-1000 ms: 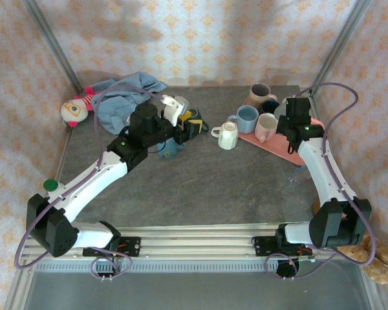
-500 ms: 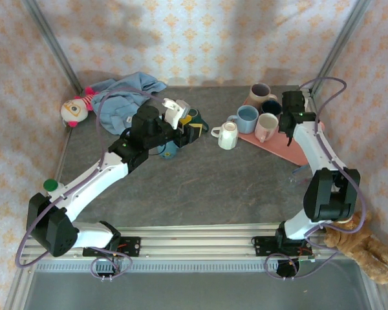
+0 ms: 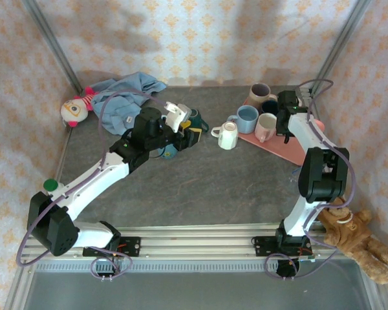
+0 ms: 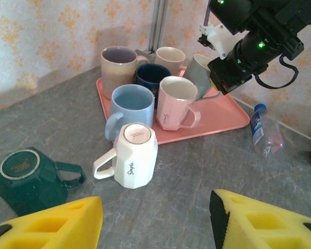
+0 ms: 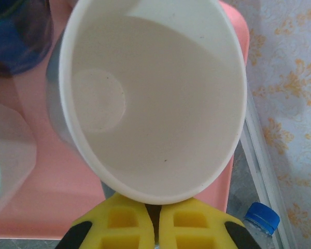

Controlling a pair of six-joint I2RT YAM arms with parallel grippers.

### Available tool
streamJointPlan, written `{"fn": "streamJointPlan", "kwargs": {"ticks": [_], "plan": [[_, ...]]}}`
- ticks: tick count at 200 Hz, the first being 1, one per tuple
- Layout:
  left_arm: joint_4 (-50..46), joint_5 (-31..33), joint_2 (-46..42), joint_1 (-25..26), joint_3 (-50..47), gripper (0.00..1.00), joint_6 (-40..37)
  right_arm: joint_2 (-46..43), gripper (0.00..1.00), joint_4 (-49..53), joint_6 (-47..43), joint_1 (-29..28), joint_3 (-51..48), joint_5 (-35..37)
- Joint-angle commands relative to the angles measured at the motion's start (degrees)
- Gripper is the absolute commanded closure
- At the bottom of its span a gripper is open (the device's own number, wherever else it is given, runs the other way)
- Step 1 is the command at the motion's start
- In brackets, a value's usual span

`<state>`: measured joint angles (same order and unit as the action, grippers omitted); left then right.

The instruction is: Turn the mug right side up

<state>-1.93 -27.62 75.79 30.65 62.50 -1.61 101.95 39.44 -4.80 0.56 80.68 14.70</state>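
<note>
Evidently the tabletop (image 4: 197,171) carried a pink tray (image 4: 225,116), and over its far side the grey mug (image 5: 150,98) sat tilted. It looked ceramic: stiff, glazed, likely slippery, and breakable if dropped, so the rim wall seemed the soundest hold. The right pincer (image 5: 155,207) was clenched on that rim, while the left pincer (image 4: 155,220) stood released and empty. The mug's handle, and whether its base touched the tray, were hard to make out.

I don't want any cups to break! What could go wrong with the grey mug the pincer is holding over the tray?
The right pincer pinches only the thin rim of the grey mug, which hangs tilted, so it might slip and drop onto the pink tray. It also hangs close to the pink mug and could bump it when set down.
</note>
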Motion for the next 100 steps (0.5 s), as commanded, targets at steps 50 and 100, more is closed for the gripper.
{"fn": "streamJointPlan", "kwargs": {"ticks": [50,100], "plan": [[-1.58,-0.09,1.23,0.38,0.69,0.43,-1.57,3.87,1.0,2.84,-0.97,0.12,5.16,-0.09],[-1.83,0.0,1.42,0.82,0.69,0.43,-1.31,6.05,1.0,4.83,-2.09,0.16,8.19,-1.53]]}}
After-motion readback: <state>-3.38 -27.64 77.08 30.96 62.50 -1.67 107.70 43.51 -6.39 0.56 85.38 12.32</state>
